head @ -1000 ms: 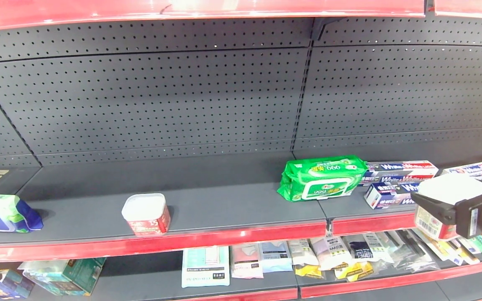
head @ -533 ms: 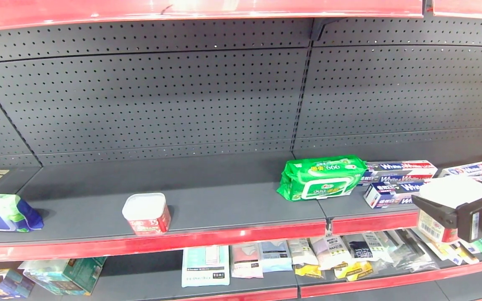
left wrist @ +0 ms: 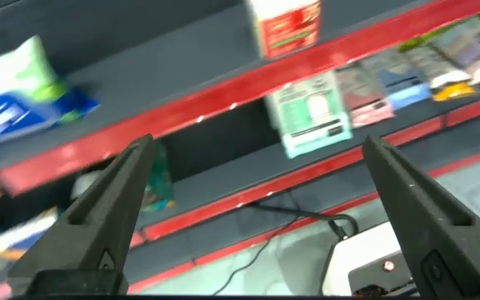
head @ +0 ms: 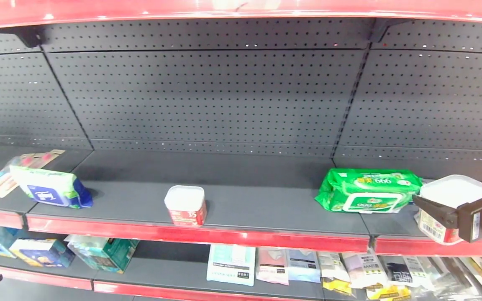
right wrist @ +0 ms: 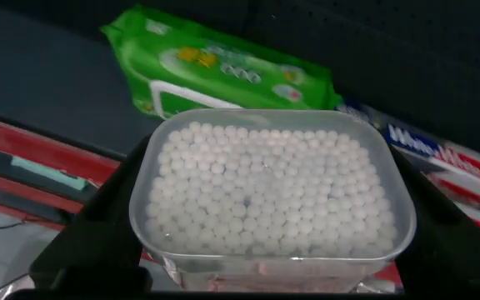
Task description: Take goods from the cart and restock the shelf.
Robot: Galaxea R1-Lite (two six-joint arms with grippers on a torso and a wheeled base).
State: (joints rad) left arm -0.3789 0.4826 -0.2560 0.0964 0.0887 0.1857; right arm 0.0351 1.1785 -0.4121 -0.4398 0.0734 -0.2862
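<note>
Tub (right wrist: 269, 196) of cotton swabs, clear-walled with white tips packed upward and a red label, sits clamped in the right gripper (head: 446, 209) at 4 o'clock, before the shelf (head: 257, 200) and its red lip (head: 199, 235). Left gripper (left wrist: 257, 221) hangs spread wide, holding nothing. Beyond lie a green wipes pack (head: 366, 190) at 3 o'clock and an apparently matching second tub (head: 185, 205) at 7 o'clock, well apart with grey deck between.

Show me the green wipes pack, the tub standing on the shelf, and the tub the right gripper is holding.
green wipes pack (head: 368, 191), head view, middle of its top face.
shelf tub (head: 185, 200), head view, its white lid.
held tub (right wrist: 269, 192), right wrist view, middle of its top.
</note>
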